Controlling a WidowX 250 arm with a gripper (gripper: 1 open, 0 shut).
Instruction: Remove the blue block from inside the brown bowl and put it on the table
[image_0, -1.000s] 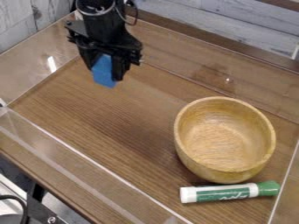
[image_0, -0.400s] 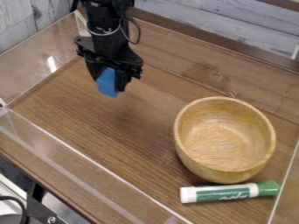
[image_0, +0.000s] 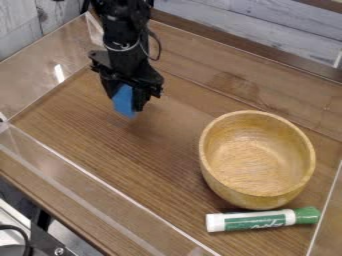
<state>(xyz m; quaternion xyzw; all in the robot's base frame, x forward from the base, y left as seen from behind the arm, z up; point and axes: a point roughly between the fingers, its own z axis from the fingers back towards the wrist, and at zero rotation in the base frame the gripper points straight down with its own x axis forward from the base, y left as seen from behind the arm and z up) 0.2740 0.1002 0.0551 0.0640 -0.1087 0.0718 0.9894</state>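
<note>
The blue block (image_0: 124, 100) hangs upright between the black fingers of my gripper (image_0: 126, 103), which is shut on it just above the table (image_0: 120, 160), left of centre. Whether the block's lower end touches the wood I cannot tell. The brown bowl (image_0: 257, 158) stands to the right, apart from the gripper, and its inside shows only bare wood grain.
A green-and-white marker (image_0: 263, 218) lies on the table in front of the bowl, near the front right edge. Low clear plastic walls (image_0: 54, 165) border the table at left and front. A pale plank wall runs behind.
The gripper has come down toward the tabletop with the blue block still held, drifting slightly right in the picture. The bowl and marker have not moved.
</note>
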